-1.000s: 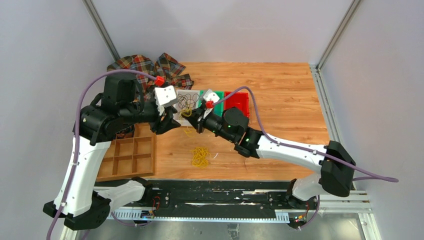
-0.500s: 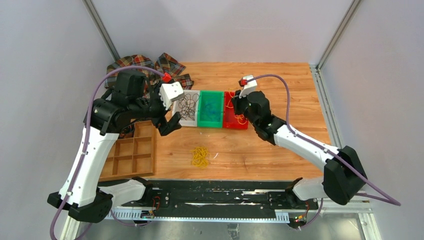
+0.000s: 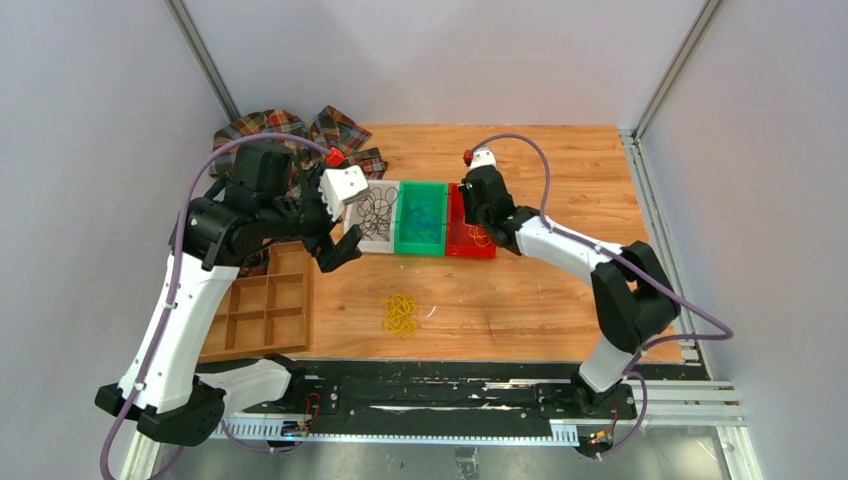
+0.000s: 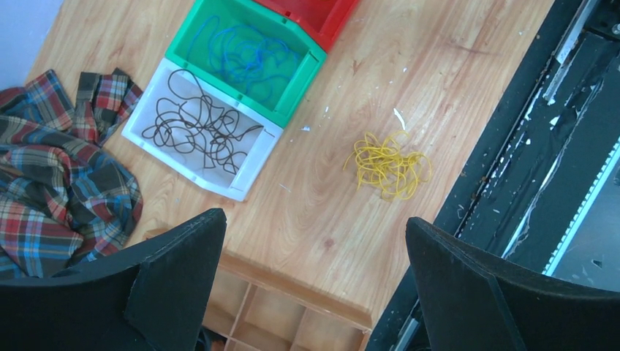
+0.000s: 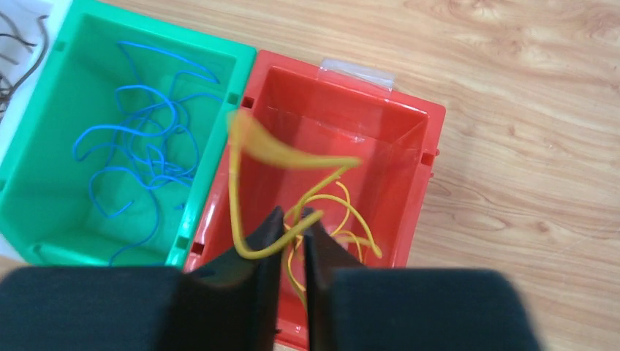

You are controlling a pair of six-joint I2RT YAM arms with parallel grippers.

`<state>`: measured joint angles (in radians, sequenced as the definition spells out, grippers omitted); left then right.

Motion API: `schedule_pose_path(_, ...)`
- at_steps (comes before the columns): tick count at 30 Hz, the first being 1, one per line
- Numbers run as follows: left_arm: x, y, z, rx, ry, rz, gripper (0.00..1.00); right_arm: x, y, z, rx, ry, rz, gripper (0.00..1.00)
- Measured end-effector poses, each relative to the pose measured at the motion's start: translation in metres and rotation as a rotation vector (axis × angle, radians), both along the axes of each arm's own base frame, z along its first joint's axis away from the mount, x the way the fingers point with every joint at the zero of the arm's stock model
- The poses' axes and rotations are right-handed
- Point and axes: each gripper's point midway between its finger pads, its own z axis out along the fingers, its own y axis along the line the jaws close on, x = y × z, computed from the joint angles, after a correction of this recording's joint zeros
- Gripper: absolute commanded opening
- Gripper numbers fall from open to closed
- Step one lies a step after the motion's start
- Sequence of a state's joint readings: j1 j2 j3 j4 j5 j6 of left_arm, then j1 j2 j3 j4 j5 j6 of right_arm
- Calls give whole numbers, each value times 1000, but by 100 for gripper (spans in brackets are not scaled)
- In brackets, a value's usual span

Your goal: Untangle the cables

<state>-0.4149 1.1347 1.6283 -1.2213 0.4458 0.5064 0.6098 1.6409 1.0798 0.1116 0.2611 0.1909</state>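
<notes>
Thin cables lie sorted by colour. Black cables [image 4: 201,128] fill the white bin [image 3: 385,245], blue ones [image 5: 139,146] the green bin [image 3: 420,247], and yellow ones [image 5: 343,201] the red bin [image 5: 409,146]. A loose yellow heap [image 3: 401,312] lies on the table towards the front. My right gripper [image 5: 292,212] hangs over the red bin, its jaws a slit apart, with a yellow cable [image 5: 245,183] across the tips and looping up to the left. My left gripper [image 4: 314,217] stands wide open and empty above the table, left of the white bin.
A plaid cloth [image 3: 290,135] is bunched at the back left. A wooden compartment tray [image 3: 255,315] sits at the front left, partly under my left gripper. A black rail [image 3: 430,395] runs along the near edge.
My right gripper swung from beside the white bin to above the red bin, carrying the yellow cable. My left gripper opened wide and sank a little.
</notes>
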Motion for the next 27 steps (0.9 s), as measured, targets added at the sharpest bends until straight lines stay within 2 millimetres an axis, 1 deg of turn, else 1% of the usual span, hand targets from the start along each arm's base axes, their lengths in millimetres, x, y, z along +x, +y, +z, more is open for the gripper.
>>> schedule_pose_path(4,0,1,-5,14,1,-3,98,12,0,-10,-38,64,-41,31)
schedule_pose_path(7,1,2,-10,28,8,-6,98,9,-5,-13,-63,96,-58,38)
schedule_pose_path(12,2,5,-19,55,15,-6,98,2,-11,-16,-82,126,-74,39)
schedule_pose_path(15,2,6,-26,68,26,-10,98,-2,-14,-9,-77,129,-78,39)
schedule_pose_path(18,2,7,-36,86,43,-21,99,-6,-16,8,-48,105,-82,41)
schedule_pose_path(21,3,7,-55,112,72,-30,98,-15,-19,30,6,73,-79,40)
schedule_pose_path(24,4,8,-84,148,129,-42,97,-25,-20,45,55,47,-70,37)
schedule_pose_path(25,4,8,-98,164,161,-48,96,-30,-22,47,71,42,-68,37)
schedule_pose_path(27,6,6,-116,181,202,-59,96,-38,-23,44,81,47,-58,37)
